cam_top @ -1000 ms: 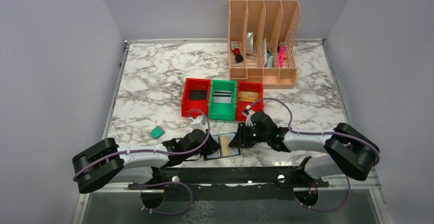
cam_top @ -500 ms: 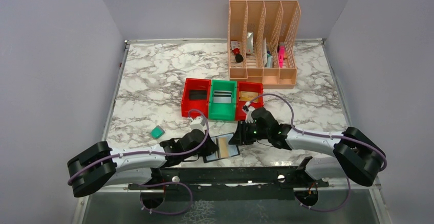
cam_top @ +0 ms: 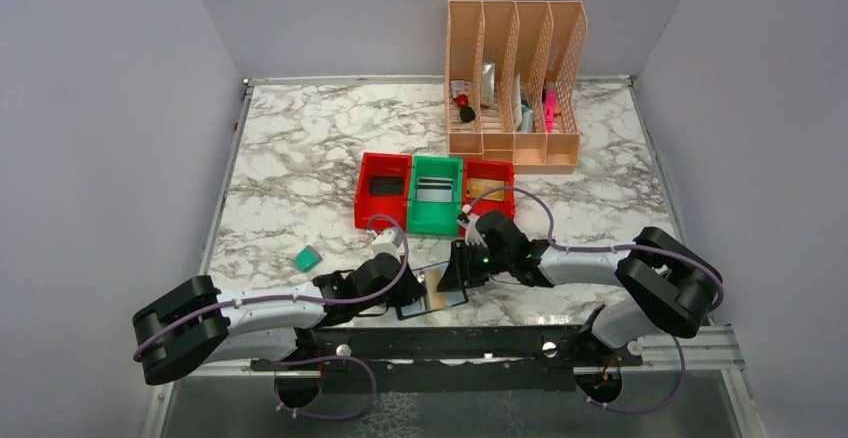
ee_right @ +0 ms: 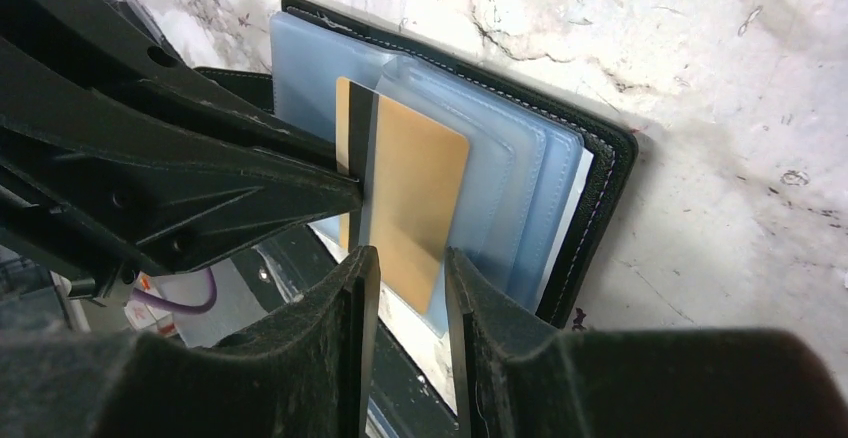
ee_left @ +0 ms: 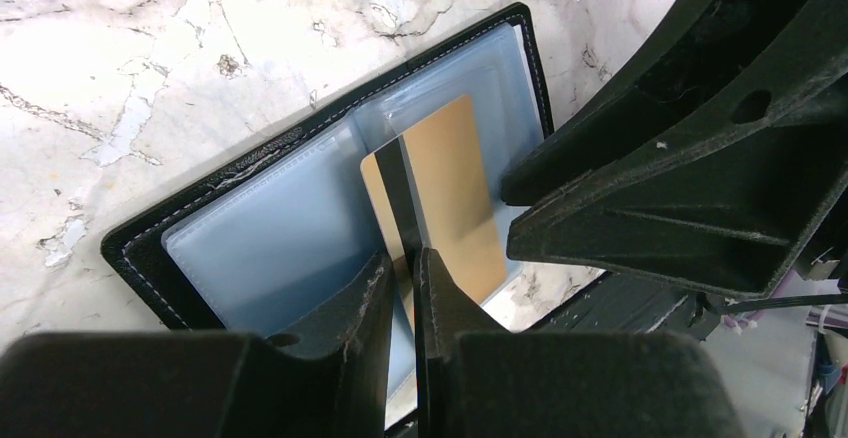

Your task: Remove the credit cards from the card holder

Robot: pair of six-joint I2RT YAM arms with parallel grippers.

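Table [cam_top: 300, 158]: a marbled white and grey top, on which everything is placed.
File rack [cam_top: 515, 148]: a peach rack with four slots is stood at the far edge; small items are kept in it, too small to be named.
Bins: a red bin [cam_top: 383, 206], a green bin [cam_top: 434, 220] and a second red bin [cam_top: 490, 173] are set side by side in the middle of the table.
Left gripper [ee_left: 405, 258]: its fingers are pressed almost together, with only a thin slit left. The tips are laid over the near edge of the card.
Right gripper [ee_right: 405, 253]: its fingers are held a little apart and the near end of the card is seen between them. Whether the card is touched cannot be told.
Card holder [ee_left: 270, 238]: it is laid open near the front edge of the table, between the two grippers, with its blue-grey pockets turned up.
Card [ee_right: 415, 188]: a gold card with a black stripe is partly drawn out of a pocket.
Green block [cam_top: 307, 257]: it is left alone on the table, to the left of the bins.
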